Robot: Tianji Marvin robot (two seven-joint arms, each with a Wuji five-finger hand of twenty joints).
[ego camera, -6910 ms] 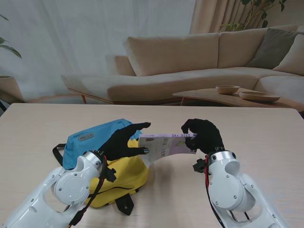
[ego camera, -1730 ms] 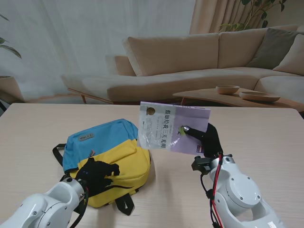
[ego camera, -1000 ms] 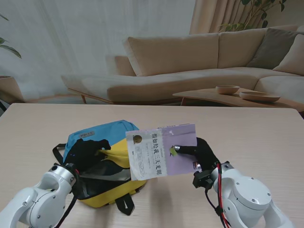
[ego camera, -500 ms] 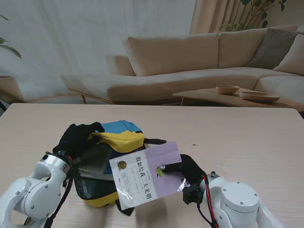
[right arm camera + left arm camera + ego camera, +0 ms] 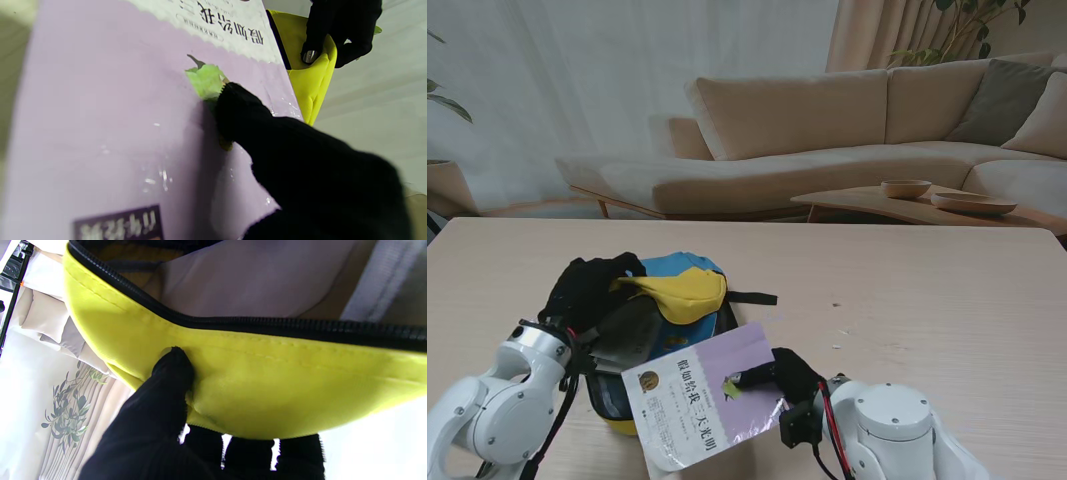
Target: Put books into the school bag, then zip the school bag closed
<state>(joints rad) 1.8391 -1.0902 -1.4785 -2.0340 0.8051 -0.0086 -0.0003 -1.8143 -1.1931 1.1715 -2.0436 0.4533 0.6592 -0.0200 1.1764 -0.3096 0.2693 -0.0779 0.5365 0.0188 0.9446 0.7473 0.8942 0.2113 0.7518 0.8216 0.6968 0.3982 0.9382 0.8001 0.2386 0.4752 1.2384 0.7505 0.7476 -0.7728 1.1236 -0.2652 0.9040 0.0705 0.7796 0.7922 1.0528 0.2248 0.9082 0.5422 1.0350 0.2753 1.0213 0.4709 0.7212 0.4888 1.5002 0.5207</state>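
Observation:
The blue and yellow school bag (image 5: 677, 272) lies open on the table at my left. My left hand (image 5: 592, 290) is shut on its yellow front flap (image 5: 682, 296), lifting it so the dark inside shows. The left wrist view has that yellow flap (image 5: 267, 386) with its black zipper and a black fingertip (image 5: 173, 363) pressed on it. My right hand (image 5: 792, 375) is shut on a lilac book (image 5: 702, 395), held tilted in front of the bag's mouth. In the right wrist view the book (image 5: 116, 133) fills the picture, with my thumb on its cover and the left hand (image 5: 340, 26) beyond.
The bag's black strap (image 5: 752, 298) trails to the right on the light wooden table (image 5: 927, 290). Beyond the table stand a beige sofa (image 5: 827, 130) and a low table with two bowls (image 5: 905, 187).
The right hand has brought the book down and to the left, nearer to me, before the bag's opening. The left hand took the flap and lifted it open.

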